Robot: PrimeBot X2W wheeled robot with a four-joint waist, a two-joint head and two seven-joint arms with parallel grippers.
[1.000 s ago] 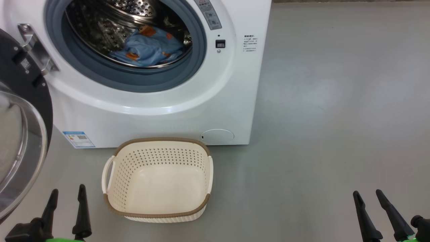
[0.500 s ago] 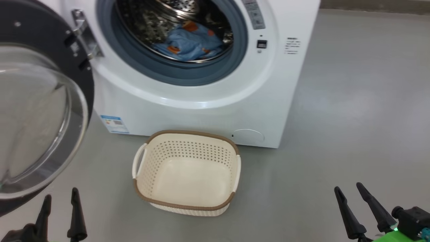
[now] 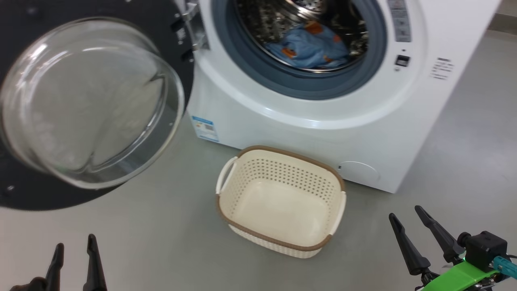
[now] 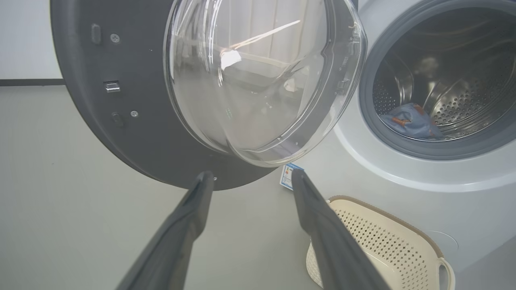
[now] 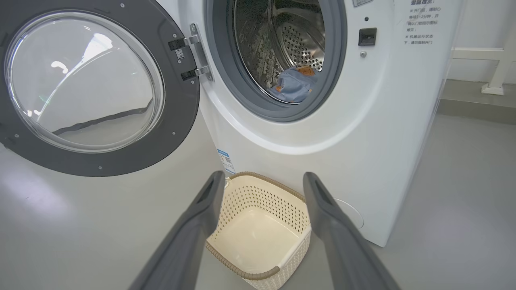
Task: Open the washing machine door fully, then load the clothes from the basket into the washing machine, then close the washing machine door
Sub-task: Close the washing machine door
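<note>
The left gripper [image 3: 75, 241] is seen low, fingers spread, nothing gripped. The door [image 3: 93, 101] is swung wide open beside the washer [image 3: 282, 117], in whose drum the clothes [image 3: 309, 50] are piled. The basket [image 3: 291, 152] is set on the floor just before it. The right gripper [image 3: 405, 213] is likewise spread, nothing gripped.

door [image 3: 89, 101]: swung open, hinged left of washer [image 3: 307, 121]
clothes [image 3: 311, 46]: inside drum [image 3: 264, 20]
basket [image 3: 282, 178]: on floor [image 3: 161, 242], just before washer, right of door

Perforated cream plastic basket [image 3: 282, 171], shiny steel drum [image 3: 262, 24]
</note>
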